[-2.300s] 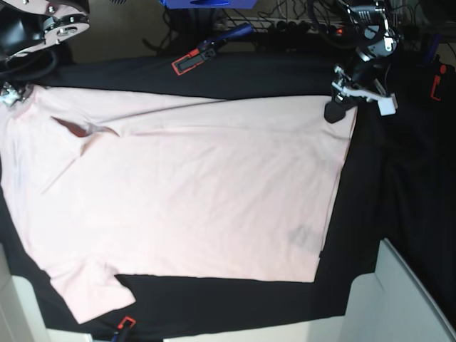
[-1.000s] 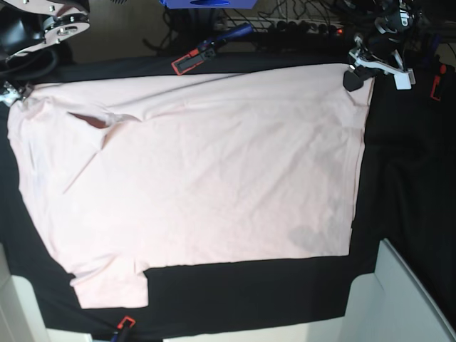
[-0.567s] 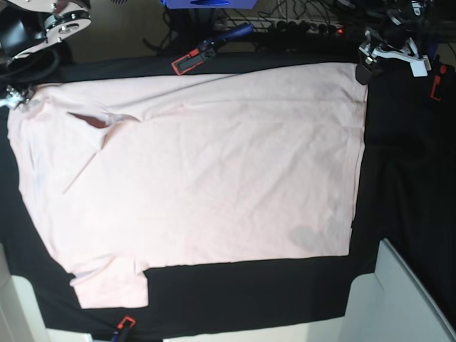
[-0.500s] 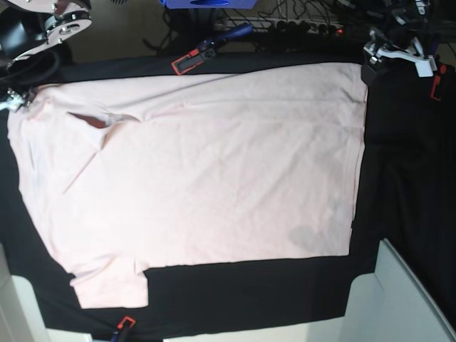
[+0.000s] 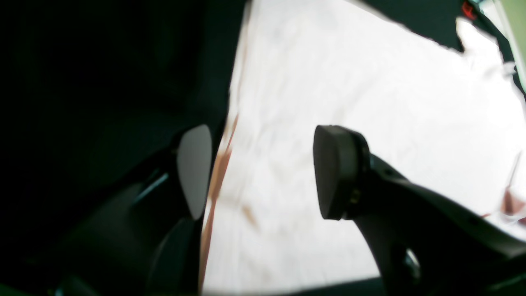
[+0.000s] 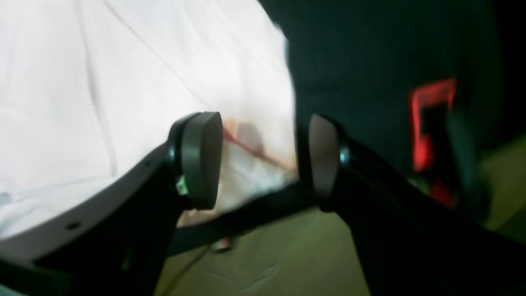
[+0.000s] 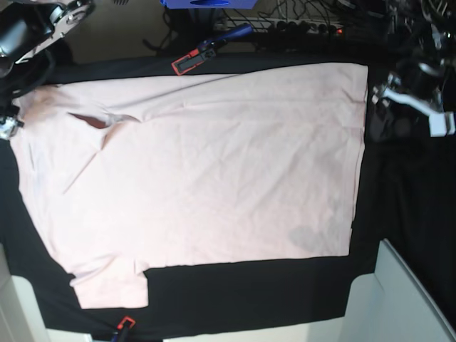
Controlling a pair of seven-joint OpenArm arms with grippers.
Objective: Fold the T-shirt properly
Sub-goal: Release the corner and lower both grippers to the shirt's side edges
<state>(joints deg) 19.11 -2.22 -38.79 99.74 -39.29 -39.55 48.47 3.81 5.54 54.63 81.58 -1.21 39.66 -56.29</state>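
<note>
T-shirt [image 7: 192, 164] lay flat for folding w/ hem under partly open left gripper [image 5: 259, 172], shoulder edge under partly open, empty right gripper [image 6: 263, 160].

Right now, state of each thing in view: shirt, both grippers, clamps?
Pale pink cotton T-shirt: spread flat on the black table cloth, plain side up, partly folded, held by neither gripper.
Left gripper: open, empty, over the shirt's edge.
Right gripper: open, empty, over the shirt's edge.
Red-and-black clamp: at the cloth's far edge.
</note>
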